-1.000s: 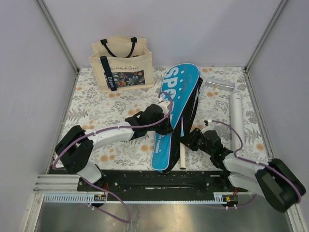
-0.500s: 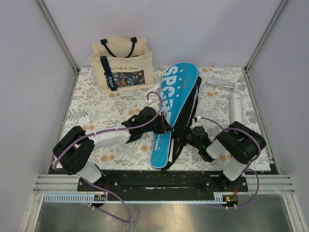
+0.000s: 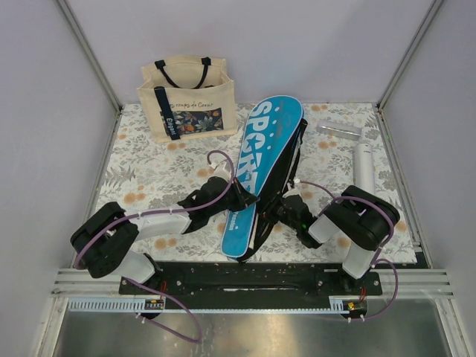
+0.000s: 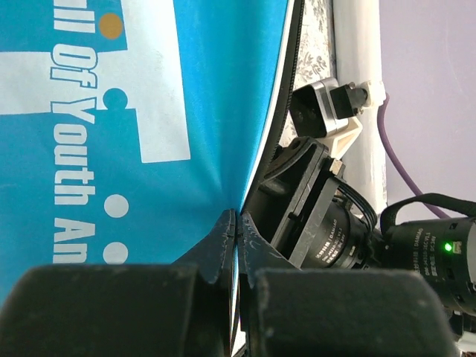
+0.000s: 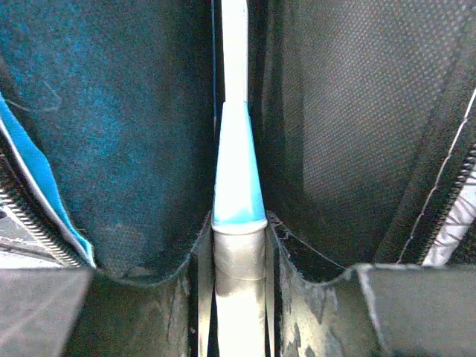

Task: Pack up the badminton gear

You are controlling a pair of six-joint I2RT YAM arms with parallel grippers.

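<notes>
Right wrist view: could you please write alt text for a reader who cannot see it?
The right gripper grips a racket by its white handle, and its thin shaft runs up into the open blue case. Dark lining fills both sides, with zipper teeth at the lower corners.

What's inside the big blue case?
A racket: the right hand holds its white-and-blue shaft between the dark inner walls of the blue case. The racket's head and anything deeper are covered.

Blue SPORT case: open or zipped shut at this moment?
Open. The left gripper pinches the case's flap edge; right wrist view shows a racket handle between parted linings.
</notes>
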